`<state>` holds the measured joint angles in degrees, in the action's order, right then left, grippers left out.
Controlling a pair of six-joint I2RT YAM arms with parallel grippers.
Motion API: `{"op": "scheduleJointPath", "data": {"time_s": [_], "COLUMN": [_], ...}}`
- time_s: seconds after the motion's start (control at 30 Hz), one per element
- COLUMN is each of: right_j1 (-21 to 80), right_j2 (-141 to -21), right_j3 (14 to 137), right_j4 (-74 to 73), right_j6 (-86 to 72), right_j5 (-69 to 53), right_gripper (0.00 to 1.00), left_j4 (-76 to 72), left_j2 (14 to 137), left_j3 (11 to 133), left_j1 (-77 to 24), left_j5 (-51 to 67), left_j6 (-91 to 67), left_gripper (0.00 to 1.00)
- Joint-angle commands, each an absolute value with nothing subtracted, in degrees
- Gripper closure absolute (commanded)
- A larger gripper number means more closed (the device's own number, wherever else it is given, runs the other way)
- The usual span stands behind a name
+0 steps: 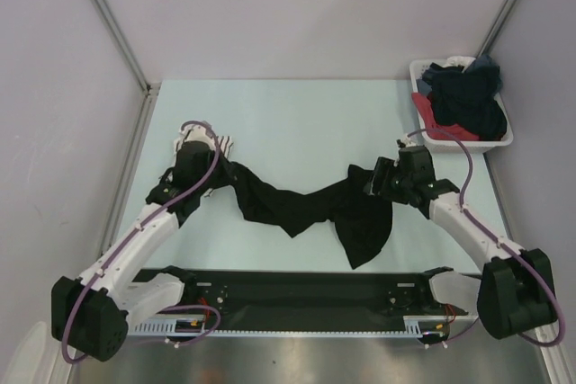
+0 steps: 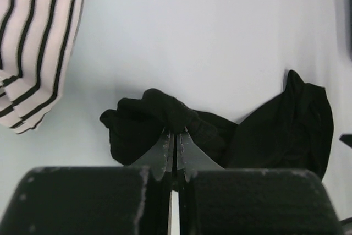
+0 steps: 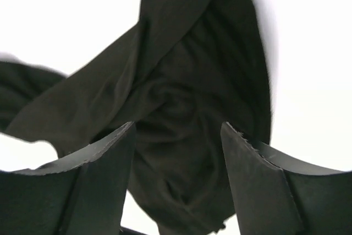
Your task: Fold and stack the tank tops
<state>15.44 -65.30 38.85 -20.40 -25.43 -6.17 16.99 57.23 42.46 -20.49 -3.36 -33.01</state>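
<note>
From the overhead camera I see the plain black tank top point(image 1: 306, 204) of soft fabric strung across the middle of the pale blue-green bench point(image 1: 297, 114). It sags between my two arms, and a loose flap spills toward the near edge below the right arm. The left tool point(image 2: 175, 131) is closed tight, its fingers pressed together on a bunched knot at the black tank top's left end. The left wrist camera shows the cloth wadded at the tips, but I cannot make out how much of it sits between them. The right tool point(image 3: 177, 127) stands with its fingers wide apart over the crumpled right end of the garment. In the right wrist view the cloth fills the gap, blurred, and I cannot tell whether the fingers touch it. The white tank top point(image 2: 33, 42) with thin black horizontal stripes lies at the left of the bench, just beside the left tool. Overhead, the left arm covers nearly all of it and only a sliver shows, and the wrist view cuts it off at the frame edge. A white plastic basket point(image 1: 463, 143) sits at the far right corner, holding a heap of dark and red clothes point(image 1: 463, 96) that I cannot separate into pieces.
</note>
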Motion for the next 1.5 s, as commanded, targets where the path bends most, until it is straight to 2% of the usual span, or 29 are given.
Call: {"op": "scheduleJointPath", "data": {"time_s": [0.0, 0.1, 0.13, 0.23, 0.37, 0.47, 0.5, 0.57, 0.6, 0.63, 0.7, 0.93, 1.0, 1.03, 1.3, 1.33, 1.47], "right_j1": [14.06, 14.15, 14.15, 14.76, 16.08, 15.91, 16.34, 16.52, 16.61, 16.79, 16.79, 17.40, 17.31, 17.31, 17.31, 17.40, 17.40], "right_j2": [-70.21, -75.49, -76.54, -77.78, -73.85, -71.72, -70.94, -70.58, -70.40, -69.97, -69.79, -69.00, -68.91, -68.73, -69.17, -69.00, -68.99], "right_j3": [44.36, 46.66, 47.02, 44.49, 36.08, 32.61, 32.35, 32.08, 32.17, 32.08, 32.17, 32.43, 32.52, 32.52, 33.92, 34.10, 34.01], "right_j4": [-15.21, -13.28, -12.31, -6.52, 4.17, 7.56, 8.08, 8.61, 8.44, 8.44, 8.18, 6.86, 6.59, 6.24, 4.04, 3.69, 3.78], "right_j6": [-25.40, -25.57, -25.58, -26.28, -26.98, -27.77, -27.69, -27.86, -27.95, -28.12, -28.39, -28.92, -28.92, -29.35, -30.32, -29.97, -29.53], "right_j5": [-5.09, -4.75, -4.05, -0.64, 4.91, 6.85, 7.55, 8.17, 8.52, 9.57, 10.02, 12.39, 12.83, 13.70, 14.94, 15.12, 15.03], "right_gripper": [0.33, 0.38, 0.43, 0.48, 0.46, 0.42, 0.41, 0.35, 0.32, 0.28, 0.25, 0.17, 0.17, 0.12, 0.05, 0.00, 0.00], "left_j4": [11.87, 9.33, 8.71, 5.63, 0.62, -1.58, -0.97, -0.44, 1.91, 2.37, 3.69, 7.56, 5.81, 4.93, -3.51, -3.78, -4.39], "left_j2": [59.93, 62.05, 62.92, 64.33, 63.02, 60.39, 59.86, 58.36, 57.75, 56.53, 55.03, 48.88, 47.21, 45.46, 40.96, 41.13, 42.01], "left_j3": [45.18, 44.04, 43.69, 41.67, 37.89, 36.74, 36.74, 37.09, 37.09, 37.00, 36.30, 34.81, 33.41, 32.62, 25.76, 25.32, 23.47], "left_j1": [-20.21, -20.21, -20.21, -20.21, -20.21, -20.13, -20.13, -20.21, -20.13, -20.21, -20.21, -20.21, -20.13, -20.21, -20.30, -20.30, -20.30], "left_j5": [1.30, 1.93, 1.41, 0.88, 2.11, 1.24, 0.88, -0.34, -1.74, -2.28, -4.04, -11.42, -10.99, -10.20, -5.10, -4.92, -7.02], "left_j6": [-32.78, -32.78, -32.87, -34.09, -35.42, -35.16, -34.81, -34.28, -34.28, -34.45, -34.89, -37.44, -37.62, -38.05, -38.24, -37.28, -35.34], "left_gripper": [0.98, 0.96, 0.96, 0.98, 0.95, 0.87, 0.82, 0.54, 0.38, 0.13, 0.00, 0.00, 0.00, 0.00, 0.00, 0.00, 0.00]}}
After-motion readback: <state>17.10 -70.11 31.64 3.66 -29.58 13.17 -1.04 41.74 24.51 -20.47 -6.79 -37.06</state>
